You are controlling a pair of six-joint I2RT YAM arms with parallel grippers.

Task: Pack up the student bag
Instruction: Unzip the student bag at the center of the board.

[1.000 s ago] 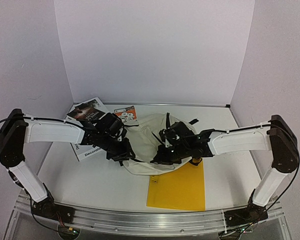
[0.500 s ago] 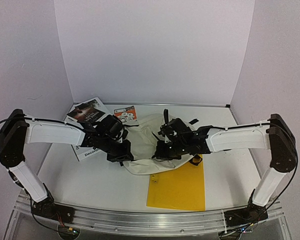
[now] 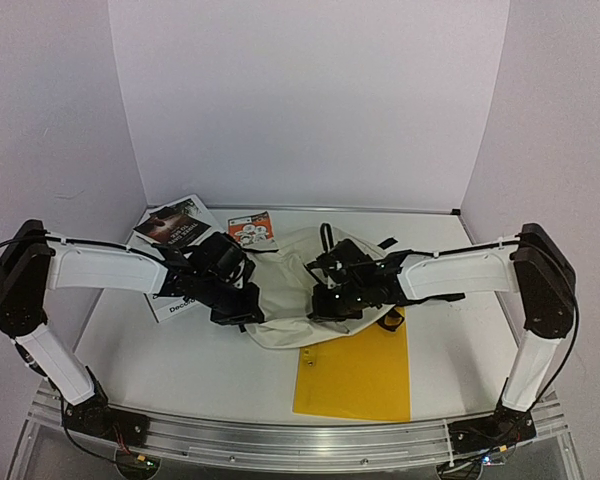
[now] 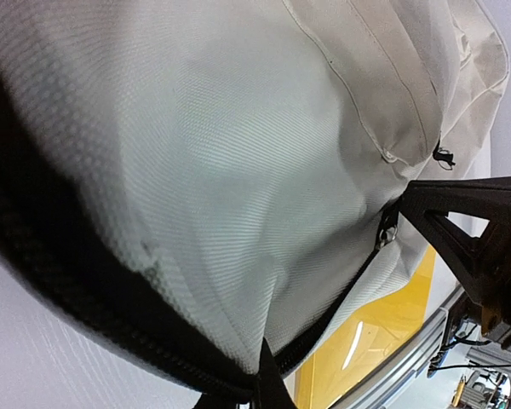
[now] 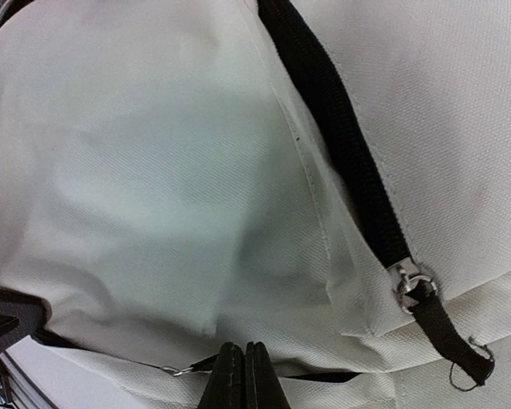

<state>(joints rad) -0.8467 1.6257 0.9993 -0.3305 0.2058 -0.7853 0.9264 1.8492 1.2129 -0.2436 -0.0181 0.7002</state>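
Note:
The cream student bag (image 3: 285, 275) lies flat in the middle of the table. My left gripper (image 3: 242, 312) is shut on its left edge; in the left wrist view the closed fingertips (image 4: 268, 390) pinch the fabric (image 4: 204, 170) where the black zipper (image 4: 77, 294) runs. My right gripper (image 3: 325, 302) is shut over the bag's near middle; in the right wrist view the closed fingertips (image 5: 243, 375) hold a black zipper pull with a small metal ring (image 5: 180, 369). The front pocket's zipper slider (image 5: 413, 282) shows to the right. What lies inside the bag is hidden.
A yellow folder (image 3: 355, 372) lies in front of the bag, partly under it, and shows in the left wrist view (image 4: 366, 341). A magazine (image 3: 173, 228) and a small orange card (image 3: 252, 229) lie at the back left. White walls stand on three sides.
My right gripper has slid a little back across the bag with the zipper pull, and the right elbow has lifted. My left gripper has stayed almost still on the bag's edge.

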